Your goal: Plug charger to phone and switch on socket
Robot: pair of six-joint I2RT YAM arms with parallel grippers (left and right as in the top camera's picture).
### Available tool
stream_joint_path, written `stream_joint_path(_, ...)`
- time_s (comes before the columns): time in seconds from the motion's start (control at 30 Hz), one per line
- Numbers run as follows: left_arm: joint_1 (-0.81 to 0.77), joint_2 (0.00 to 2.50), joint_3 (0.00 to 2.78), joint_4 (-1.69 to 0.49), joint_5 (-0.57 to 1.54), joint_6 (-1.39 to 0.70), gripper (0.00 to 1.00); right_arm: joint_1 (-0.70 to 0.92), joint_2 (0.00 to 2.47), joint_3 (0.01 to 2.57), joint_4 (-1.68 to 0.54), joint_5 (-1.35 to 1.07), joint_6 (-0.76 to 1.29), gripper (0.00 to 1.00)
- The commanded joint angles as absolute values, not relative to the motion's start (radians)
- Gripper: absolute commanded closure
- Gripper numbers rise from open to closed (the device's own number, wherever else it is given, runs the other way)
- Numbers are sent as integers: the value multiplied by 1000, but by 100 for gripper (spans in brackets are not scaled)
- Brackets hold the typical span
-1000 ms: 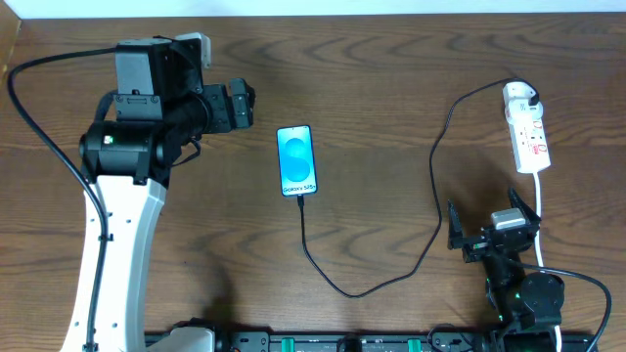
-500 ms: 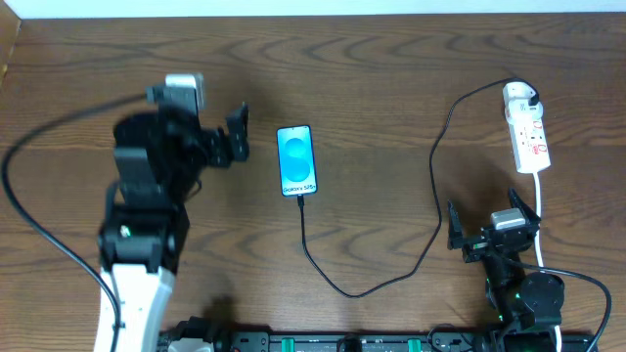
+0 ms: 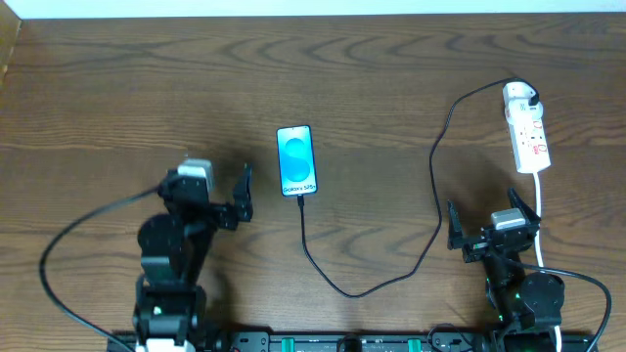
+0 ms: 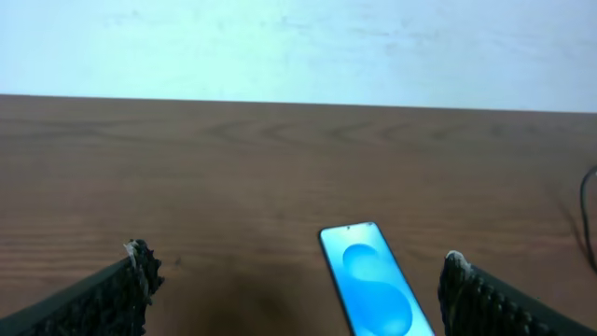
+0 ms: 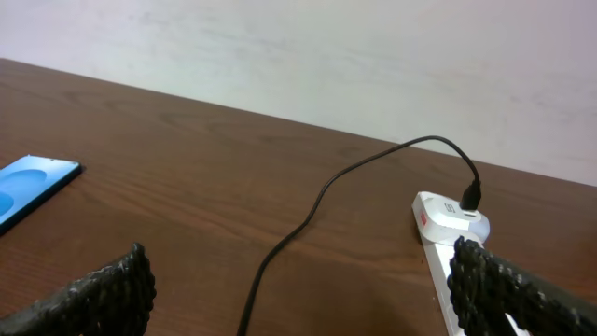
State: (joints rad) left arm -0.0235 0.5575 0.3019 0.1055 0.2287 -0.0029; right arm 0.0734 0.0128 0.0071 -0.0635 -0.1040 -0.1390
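Your left gripper point(image 3: 207, 192) is spread wide with nothing between its fingers, raised well above the desk point(image 3: 391, 59) near the front edge. Through its wrist camera, the phone point(image 3: 296, 160) lies just ahead, closer to the right-hand finger, screen up and lit blue. From above, the phone is a little beyond and to the right of this gripper, not touching it. Your right gripper point(image 3: 493, 225) is likewise released and empty, at the front right of the desk. The socket's white cord point(image 3: 538, 210) runs close past its right side. Straight ahead of it the socket point(image 3: 528, 137) lies lengthwise near the far right, with red marks on its top face; you cannot tell from these views whether a switch is on. The charger point(image 3: 302, 223) meets the phone's near edge with its small connector, drops toward the front, sweeps right in a loop, climbs between the phone and the socket, and arcs over to a plug point(image 3: 518, 95) seated in the socket's far end.
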Motion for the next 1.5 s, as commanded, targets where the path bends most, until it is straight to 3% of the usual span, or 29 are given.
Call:
stream_joint_path(0.0,-15,477,229,136,212,7,3,73,6,6,-67,-110,-128,1)
stream_joint_path(0.43,-15,204,4,144,189,8,3,73,6,6,-67,-110,-128,1)
stream_joint_path(0.83,-15,71,4,-62,148,7,3,73,6,6,-67,-110,-128,1)
stream_joint_path(1.47,-16,5,4,-59,138,7,2,73,6,6,-67,-110,-128,1)
